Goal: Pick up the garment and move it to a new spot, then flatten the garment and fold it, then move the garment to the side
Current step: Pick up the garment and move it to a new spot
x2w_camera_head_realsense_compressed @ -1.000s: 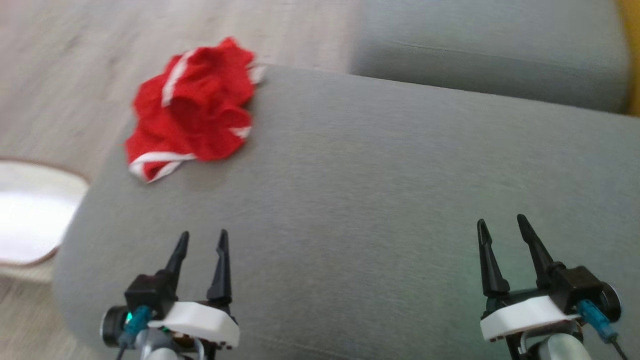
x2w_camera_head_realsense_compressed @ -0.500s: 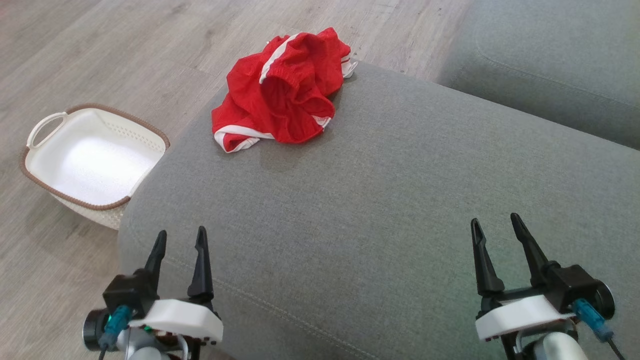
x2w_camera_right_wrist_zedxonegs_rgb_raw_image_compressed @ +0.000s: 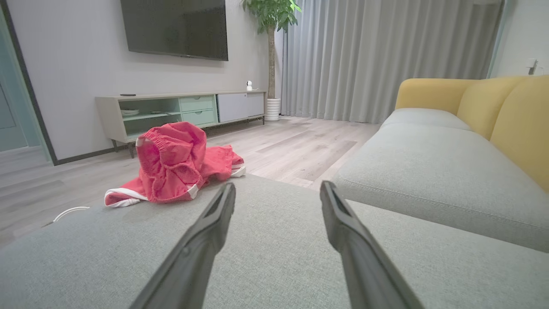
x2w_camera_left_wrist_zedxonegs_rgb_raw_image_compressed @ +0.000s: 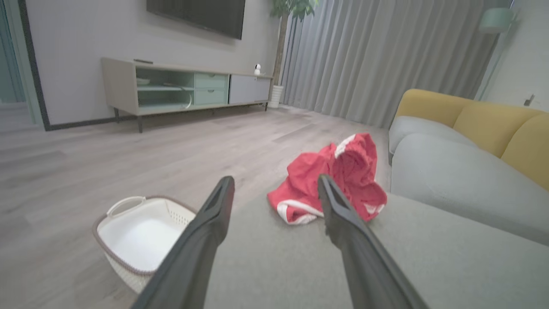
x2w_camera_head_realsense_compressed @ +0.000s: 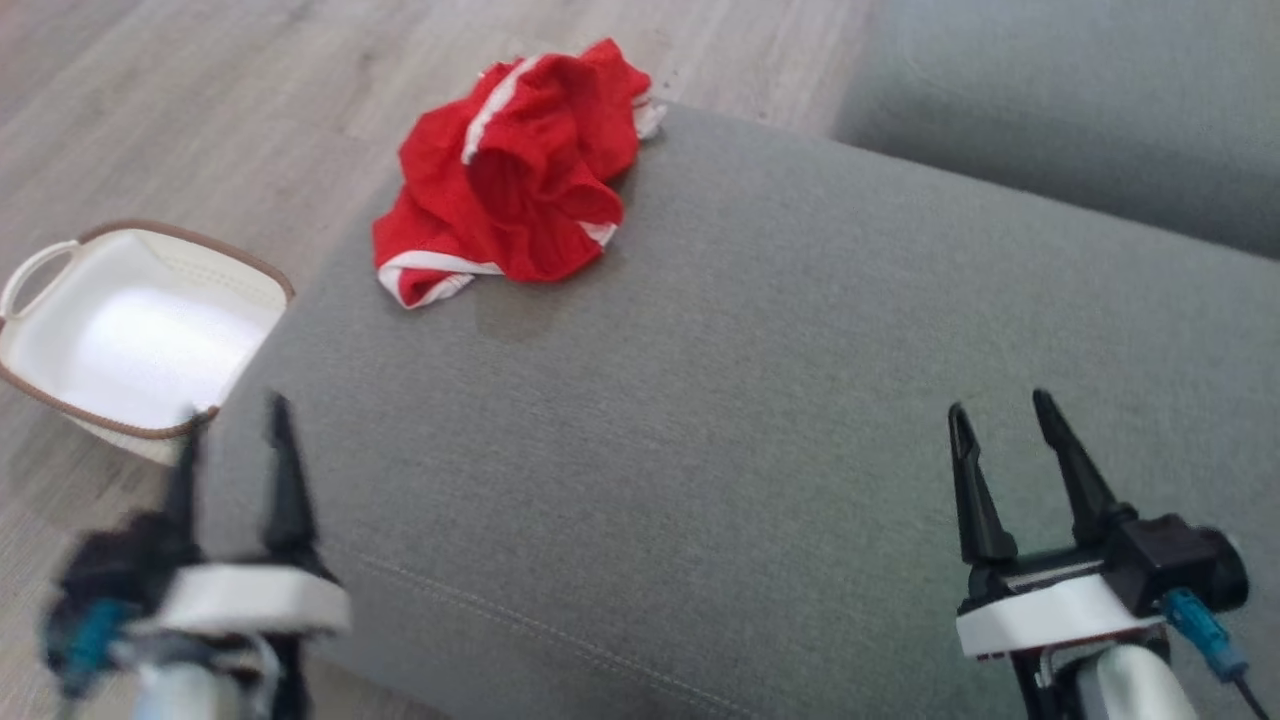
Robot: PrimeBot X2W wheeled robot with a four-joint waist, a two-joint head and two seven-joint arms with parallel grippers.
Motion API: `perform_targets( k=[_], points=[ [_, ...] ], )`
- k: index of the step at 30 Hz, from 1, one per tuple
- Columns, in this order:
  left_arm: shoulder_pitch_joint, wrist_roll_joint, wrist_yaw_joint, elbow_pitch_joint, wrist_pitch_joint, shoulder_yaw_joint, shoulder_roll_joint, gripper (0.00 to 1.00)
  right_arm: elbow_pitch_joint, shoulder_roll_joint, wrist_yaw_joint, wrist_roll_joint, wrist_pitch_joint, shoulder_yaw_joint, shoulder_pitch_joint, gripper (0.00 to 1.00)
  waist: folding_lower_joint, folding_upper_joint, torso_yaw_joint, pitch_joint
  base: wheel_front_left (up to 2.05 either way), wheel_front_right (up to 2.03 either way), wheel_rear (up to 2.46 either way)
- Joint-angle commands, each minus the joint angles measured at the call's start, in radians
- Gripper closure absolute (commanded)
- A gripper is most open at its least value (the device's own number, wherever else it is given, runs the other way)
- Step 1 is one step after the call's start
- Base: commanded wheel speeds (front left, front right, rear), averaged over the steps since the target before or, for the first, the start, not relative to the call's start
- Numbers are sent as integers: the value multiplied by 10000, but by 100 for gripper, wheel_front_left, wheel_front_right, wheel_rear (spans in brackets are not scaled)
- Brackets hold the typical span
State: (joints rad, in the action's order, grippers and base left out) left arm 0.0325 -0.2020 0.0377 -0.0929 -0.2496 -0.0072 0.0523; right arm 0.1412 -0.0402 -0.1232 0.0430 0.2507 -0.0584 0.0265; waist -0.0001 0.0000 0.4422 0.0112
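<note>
Grey cushion [x2w_camera_head_realsense_compressed: 760, 420]: open fabric across middle and near edge. Red garment [x2w_camera_head_realsense_compressed: 510, 175] heaped at far left corner. White basket [x2w_camera_head_realsense_compressed: 130, 340] on floor beside left edge. Second cushion [x2w_camera_head_realsense_compressed: 1050, 110] beyond far right edge.

basket [x2w_camera_head_realsense_compressed: 130, 340]: white, brown rim, on the floor just left of the near cushion
near cushion [x2w_camera_head_realsense_compressed: 760, 400]: grey, broad
far cushion [x2w_camera_head_realsense_compressed: 1060, 110]: grey, far right
backrest [x2w_camera_right_wrist_zedxonegs_rgb_raw_image_compressed: 514, 116]: yellow, right
floor [x2w_camera_head_realsense_compressed: 200, 120]: pale wood planks
far wall: dark TV [x2w_camera_right_wrist_zedxonegs_rgb_raw_image_compressed: 173, 28] above a low cabinet [x2w_camera_right_wrist_zedxonegs_rgb_raw_image_compressed: 180, 109]; plant [x2w_camera_right_wrist_zedxonegs_rgb_raw_image_compressed: 270, 13] and grey curtains [x2w_camera_right_wrist_zedxonegs_rgb_raw_image_compressed: 386, 56] to the right
</note>
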Motion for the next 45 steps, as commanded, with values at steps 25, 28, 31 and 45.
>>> perform_targets(
  k=[25, 28, 31, 45],
  points=[
    [-8597, -1259, -1607, -4382, 3805, -444, 2720, 0, -2053, -100, -75, -1600, -496, -485, -1374, 0, 1, 0, -2555, 3319, 0, 0, 0],
    [-8658, -1300, -1511, -5243, 3788, -416, 2717, 0, -2155, -100, -75, -1703, -578, -446, -1435, 0, 1, 0, -2591, 3538, 0, 0, 0],
    [-8833, -1201, -1185, -6197, 3524, -382, 2756, 0, -2252, -100, -75, -1774, -639, -424, -1469, 0, 1, 0, -2584, 3720, 0, 0, 0],
    [-9648, -748, -360, -8215, 2205, -451, 3151, 0, -2375, -100, -75, -1896, -738, -621, -1523, 0, 1, 0, -2804, 4030, 0, 0, 0]
  ],
)
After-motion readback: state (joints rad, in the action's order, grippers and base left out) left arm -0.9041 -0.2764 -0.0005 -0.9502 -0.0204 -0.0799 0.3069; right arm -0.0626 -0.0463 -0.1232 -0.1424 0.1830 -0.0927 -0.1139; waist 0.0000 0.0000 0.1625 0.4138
